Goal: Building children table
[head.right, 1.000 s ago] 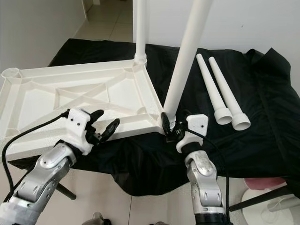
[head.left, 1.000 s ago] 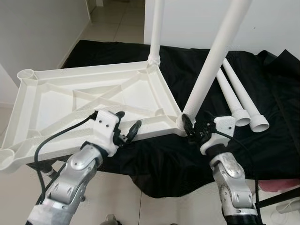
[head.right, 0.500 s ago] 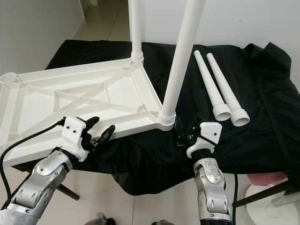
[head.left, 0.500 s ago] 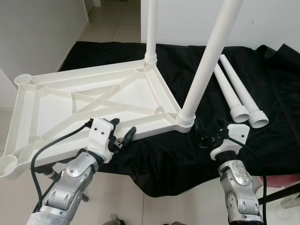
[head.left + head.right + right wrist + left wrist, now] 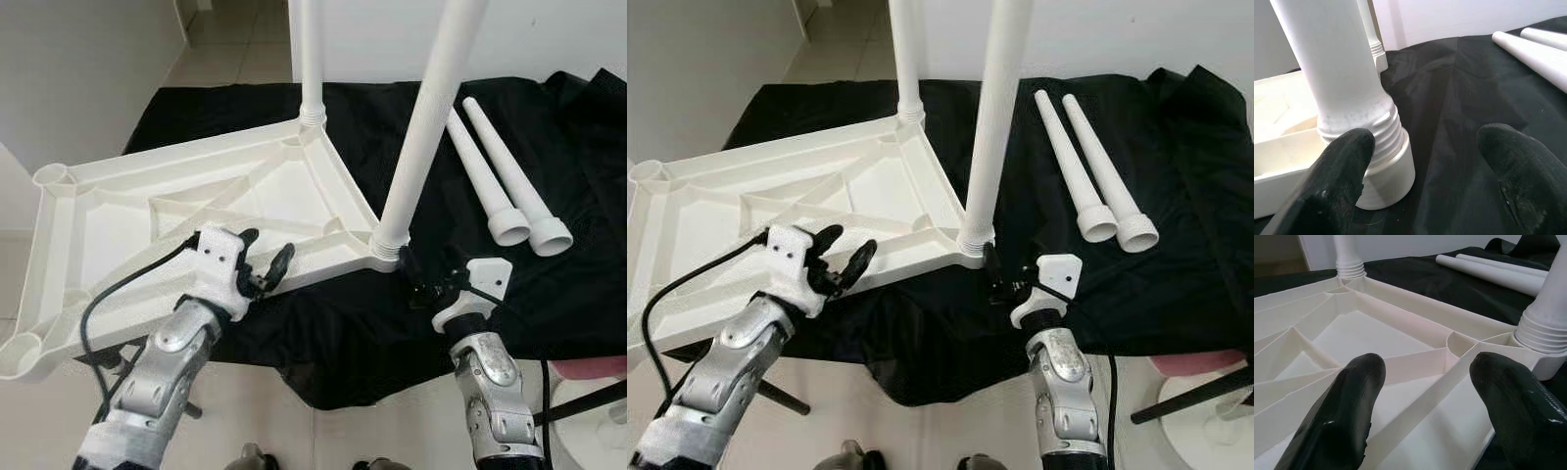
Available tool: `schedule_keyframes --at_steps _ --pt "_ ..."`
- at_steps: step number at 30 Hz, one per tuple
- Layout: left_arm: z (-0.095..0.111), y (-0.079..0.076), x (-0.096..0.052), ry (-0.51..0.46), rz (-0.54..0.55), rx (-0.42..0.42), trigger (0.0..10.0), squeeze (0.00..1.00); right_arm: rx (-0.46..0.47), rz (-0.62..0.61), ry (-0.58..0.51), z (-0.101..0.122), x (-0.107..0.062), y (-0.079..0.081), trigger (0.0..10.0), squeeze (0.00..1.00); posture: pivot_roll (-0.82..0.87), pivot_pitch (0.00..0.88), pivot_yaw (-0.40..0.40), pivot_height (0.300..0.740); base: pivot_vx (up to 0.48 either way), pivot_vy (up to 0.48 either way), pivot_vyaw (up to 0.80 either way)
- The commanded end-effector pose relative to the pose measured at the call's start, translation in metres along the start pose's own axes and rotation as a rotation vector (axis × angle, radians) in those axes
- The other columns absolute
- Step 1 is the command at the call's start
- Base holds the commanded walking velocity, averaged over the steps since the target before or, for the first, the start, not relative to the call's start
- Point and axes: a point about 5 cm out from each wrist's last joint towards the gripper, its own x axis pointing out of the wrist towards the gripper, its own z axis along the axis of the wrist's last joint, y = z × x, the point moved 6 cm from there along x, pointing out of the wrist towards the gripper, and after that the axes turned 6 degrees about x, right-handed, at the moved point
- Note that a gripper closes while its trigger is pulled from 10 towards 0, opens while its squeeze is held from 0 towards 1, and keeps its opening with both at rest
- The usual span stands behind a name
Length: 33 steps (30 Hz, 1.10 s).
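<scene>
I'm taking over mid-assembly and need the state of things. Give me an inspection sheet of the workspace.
Surface: black cloth draped over a low stand.
Job's things: white tabletop lies underside up, half overhanging the cloth; two legs stand in its corner sockets, far leg and near leg. Two loose legs lie side by side on the cloth. Two left corner sockets hold no leg.
Clutter: nothing seen.
Grippers: left hand open at the tabletop's near edge; right hand open, just beside the near leg's threaded base.
Cables: black cable runs along the left arm.
Surroundings: tiled floor, white walls.
</scene>
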Motion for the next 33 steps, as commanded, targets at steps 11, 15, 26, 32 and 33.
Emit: schedule_keyframes --at_steps 11,15,26,32,33 --pt "0.008 0.009 0.011 -0.043 0.013 -0.026 10.0 0.00 0.019 0.128 0.004 0.002 -0.002 0.022 10.0 0.00 -0.13 0.140 0.145 0.740 0.000 0.000 0.00" --pt "0.010 0.011 0.015 -0.051 0.009 -0.037 10.0 0.00 0.015 0.157 0.001 0.003 0.001 0.026 10.0 0.00 -0.13 0.141 0.152 0.740 0.000 0.000 0.00" --pt "0.010 0.008 0.024 -0.066 0.002 -0.059 10.0 0.00 0.007 0.199 -0.005 0.008 0.003 0.033 10.0 0.00 -0.16 0.144 0.151 0.740 0.000 0.000 0.00" --pt "0.010 0.009 0.023 -0.068 -0.004 -0.061 10.0 0.00 0.005 0.196 -0.002 0.007 0.004 0.034 10.0 0.00 -0.18 0.151 0.164 0.740 0.000 0.000 0.00" --pt "0.010 0.009 0.023 -0.068 -0.004 -0.061 10.0 0.00 0.005 0.196 -0.002 0.007 0.004 0.034 10.0 0.00 -0.18 0.151 0.164 0.740 0.000 0.000 0.00"
